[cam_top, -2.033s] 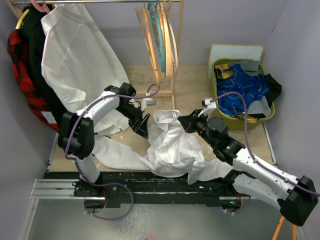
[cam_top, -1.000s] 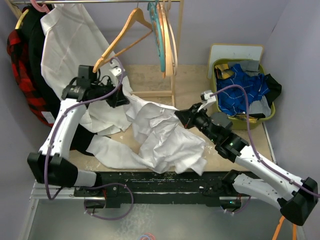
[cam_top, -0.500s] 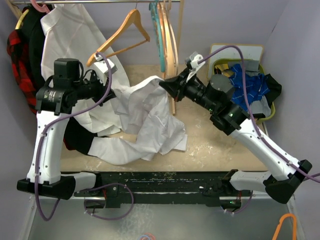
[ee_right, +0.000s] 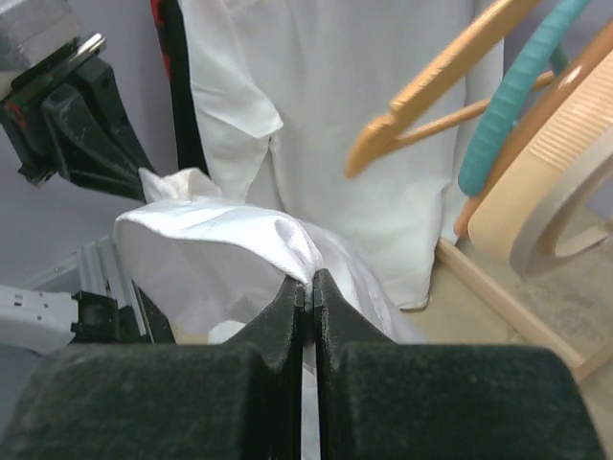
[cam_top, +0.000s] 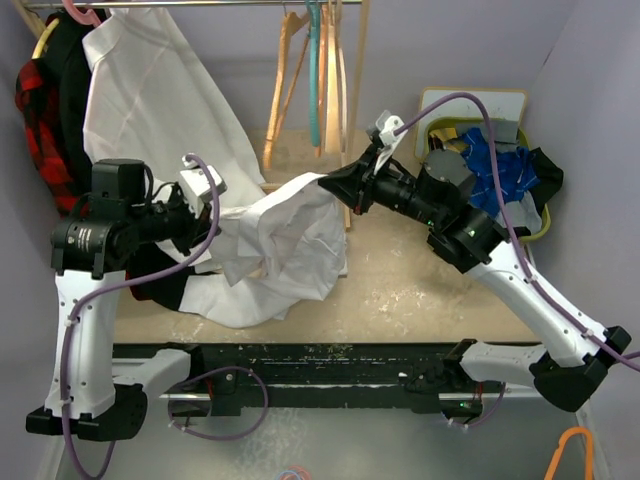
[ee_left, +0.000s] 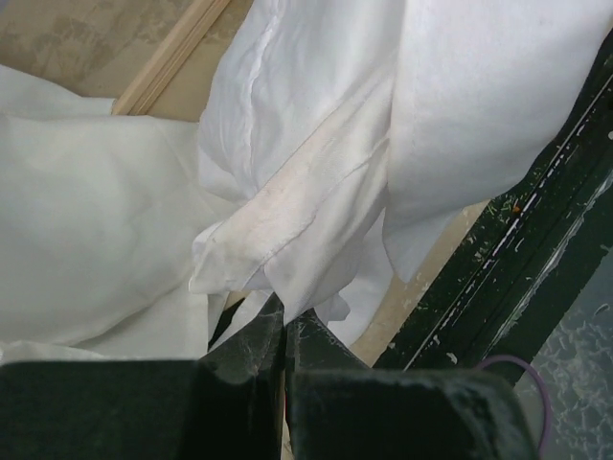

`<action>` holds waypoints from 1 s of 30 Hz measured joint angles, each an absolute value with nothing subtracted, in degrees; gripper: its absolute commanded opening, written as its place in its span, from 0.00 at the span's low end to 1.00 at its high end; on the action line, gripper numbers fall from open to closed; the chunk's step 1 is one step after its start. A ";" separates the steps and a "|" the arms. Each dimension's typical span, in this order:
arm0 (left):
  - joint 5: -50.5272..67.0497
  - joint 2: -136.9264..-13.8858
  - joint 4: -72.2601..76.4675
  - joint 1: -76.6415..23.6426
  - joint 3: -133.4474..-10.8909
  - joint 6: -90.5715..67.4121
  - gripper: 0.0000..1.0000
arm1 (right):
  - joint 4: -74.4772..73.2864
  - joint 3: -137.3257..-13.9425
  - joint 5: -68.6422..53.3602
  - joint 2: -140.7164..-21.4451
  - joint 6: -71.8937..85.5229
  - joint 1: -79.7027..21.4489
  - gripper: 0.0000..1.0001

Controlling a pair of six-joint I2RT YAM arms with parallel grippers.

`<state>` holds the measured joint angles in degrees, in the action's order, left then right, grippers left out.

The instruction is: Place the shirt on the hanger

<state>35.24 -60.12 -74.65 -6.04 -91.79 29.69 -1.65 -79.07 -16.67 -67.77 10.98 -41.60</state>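
Observation:
The wrinkled white shirt (cam_top: 285, 240) hangs stretched between my two grippers above the table, its lower part drooping toward the front. My left gripper (cam_top: 213, 222) is shut on one edge of it; in the left wrist view the cloth (ee_left: 316, 182) spills out from the closed fingertips (ee_left: 285, 316). My right gripper (cam_top: 325, 182) is shut on the other end, with a fold of shirt (ee_right: 220, 240) pinched at its tips (ee_right: 308, 283). The pale tan hanger (cam_top: 283, 85) hangs on the rail behind the shirt, apart from both grippers. It also shows in the right wrist view as the tan hanger (ee_right: 431, 81).
A larger smooth white garment (cam_top: 150, 100) and red-and-black clothes (cam_top: 40, 110) hang at the back left. A teal hanger (cam_top: 314, 70) and more wooden hangers (cam_top: 335, 80) share the wooden rack (cam_top: 352, 150). A green basket (cam_top: 445, 235) of blue cloth sits at right.
Both grippers have lifted the shirt off the table. The left gripper has since come up and out to the left, stretching the cloth. The tan hanger has swung back to hang nearly edge-on.

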 measured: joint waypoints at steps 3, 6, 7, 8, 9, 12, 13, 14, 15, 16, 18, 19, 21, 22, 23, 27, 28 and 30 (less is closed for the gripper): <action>34.79 -61.95 -75.00 -5.76 -92.90 29.63 0.00 | -3.57 -78.72 -17.37 -67.83 11.16 -41.60 0.00; 31.64 -65.30 -75.09 -5.72 -99.39 29.04 0.00 | -7.40 -82.83 -17.50 -68.86 10.96 -41.60 0.00; 29.54 -66.81 -74.50 -5.72 -103.18 28.34 0.00 | -9.23 -86.65 -17.45 -70.22 10.68 -41.60 0.00; 27.38 -68.23 -73.76 -5.76 -106.98 27.75 0.00 | -11.03 -91.66 -17.30 -72.10 10.20 -41.60 0.00; 25.02 -69.73 -72.93 -5.76 -111.13 27.14 0.00 | -12.75 -97.32 -17.04 -74.28 9.61 -41.60 0.00; 18.02 -75.09 -69.49 -6.09 -126.26 25.36 0.00 | -17.06 -115.31 -16.38 -81.73 7.35 -41.71 0.00; 16.05 -76.93 -67.94 -6.20 -131.74 24.86 0.00 | -18.79 -123.07 -16.27 -85.01 6.44 -41.76 0.00; 14.79 -78.26 -66.83 -6.31 -136.07 24.51 0.00 | -19.40 -127.57 -16.32 -87.02 5.89 -41.89 0.00; 13.50 -80.23 -65.84 -6.46 -142.30 24.40 0.00 | -20.78 -132.97 -16.36 -89.30 5.43 -41.98 0.00; 12.69 -81.34 -64.60 -6.46 -146.45 24.23 0.00 | -21.17 -136.55 -16.49 -90.87 5.19 -42.09 0.00; 11.94 -82.50 -63.13 -6.50 -153.51 23.99 0.00 | -21.32 -139.39 -17.32 -92.20 5.19 -42.19 0.00; 11.92 -82.56 -62.87 -6.50 -155.76 23.97 0.00 | -21.30 -139.52 -18.00 -92.25 5.37 -42.28 0.00; 11.92 -82.02 -62.48 -6.50 -157.34 23.94 0.00 | -20.32 -137.49 -19.73 -91.64 5.98 -42.39 0.00; 11.99 -81.12 -62.43 -6.50 -156.22 23.77 0.00 | -19.14 -134.52 -20.71 -90.50 6.55 -42.39 0.00; 12.14 -79.00 -61.52 -6.50 -151.85 23.57 0.00 | -17.61 -130.32 -21.74 -88.84 7.29 -42.39 0.00; 13.50 -69.73 -56.03 -6.35 -123.31 22.85 0.00 | -8.82 -102.04 -24.40 -77.56 11.68 -41.93 0.00; 14.00 -68.36 -54.65 -6.35 -115.81 22.46 0.00 | -6.46 -94.96 -25.19 -75.22 13.10 -41.87 0.00; 15.07 -67.66 -51.77 -6.33 -99.57 21.58 0.00 | -1.78 -80.79 -26.85 -71.85 16.73 -41.63 0.00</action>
<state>15.07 -67.66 -51.77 -6.33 -99.57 21.58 -1.78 -80.79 -26.85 -71.85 16.73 -41.63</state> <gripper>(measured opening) 0.004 0.015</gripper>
